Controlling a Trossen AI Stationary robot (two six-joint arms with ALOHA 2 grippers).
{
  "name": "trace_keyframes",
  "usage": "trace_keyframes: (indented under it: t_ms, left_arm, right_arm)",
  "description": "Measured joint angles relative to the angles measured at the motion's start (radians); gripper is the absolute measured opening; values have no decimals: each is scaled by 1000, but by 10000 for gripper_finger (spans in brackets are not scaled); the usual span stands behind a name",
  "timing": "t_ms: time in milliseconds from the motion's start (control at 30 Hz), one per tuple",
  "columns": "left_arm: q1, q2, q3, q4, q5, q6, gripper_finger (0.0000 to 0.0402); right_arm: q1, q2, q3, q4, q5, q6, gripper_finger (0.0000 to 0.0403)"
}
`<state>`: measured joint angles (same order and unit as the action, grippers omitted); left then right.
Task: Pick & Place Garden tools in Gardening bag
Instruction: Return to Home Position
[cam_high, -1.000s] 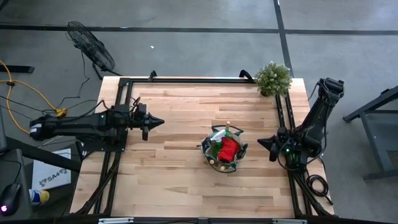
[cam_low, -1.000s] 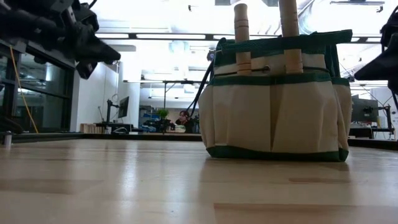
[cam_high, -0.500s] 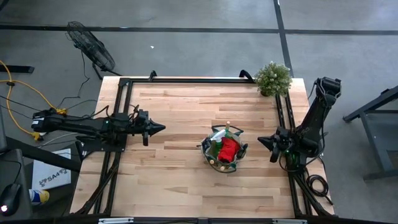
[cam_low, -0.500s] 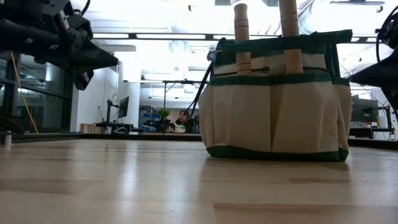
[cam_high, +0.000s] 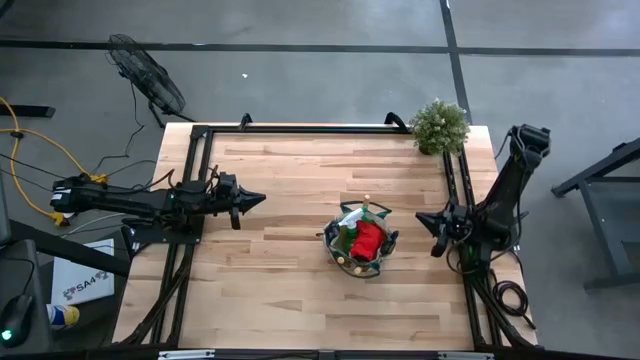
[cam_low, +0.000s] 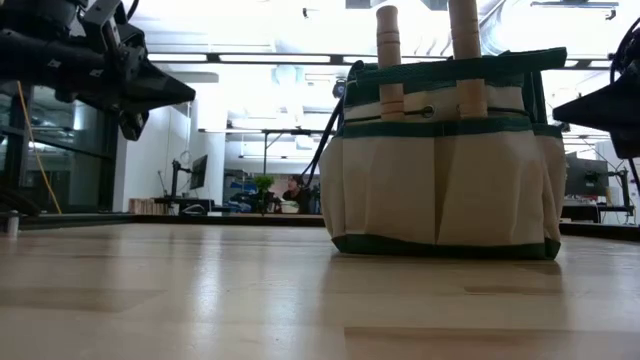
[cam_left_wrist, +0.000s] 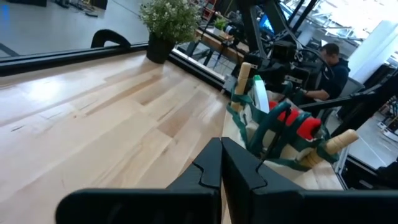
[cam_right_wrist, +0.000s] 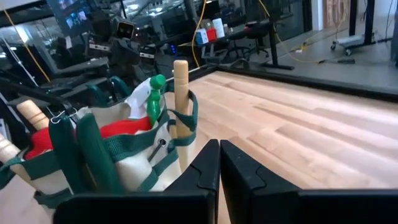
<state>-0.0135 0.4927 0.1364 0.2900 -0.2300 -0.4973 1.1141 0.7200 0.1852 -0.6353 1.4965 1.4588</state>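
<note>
Wooden table (cam_high: 290, 300). Gardening bag (cam_high: 360, 240) packed; soft fabric, likely sags, so grasp at trimmed rim. Left gripper (cam_high: 252, 200) and right gripper (cam_high: 424, 218) closed, empty, apart from bag.

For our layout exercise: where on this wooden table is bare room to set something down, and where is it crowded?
Bare: the wooden table's patch between the left gripper and the round beige green-trimmed fabric bag, and the strip between that bag and the green potted plant. Crowded: between bag and right gripper.
</note>
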Motion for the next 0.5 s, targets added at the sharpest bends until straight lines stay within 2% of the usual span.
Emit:
trace_keyframes:
  t_ms: [200, 500]
  left_arm:
    - [0, 0, 0, 0, 0, -5, 0]
    - [0, 0, 0, 0, 0, -5, 0]
  right_arm:
    - [-3, -143, 1, -2, -12, -166, 3]
    - [-4, -440, 2, -2, -72, -450, 3]
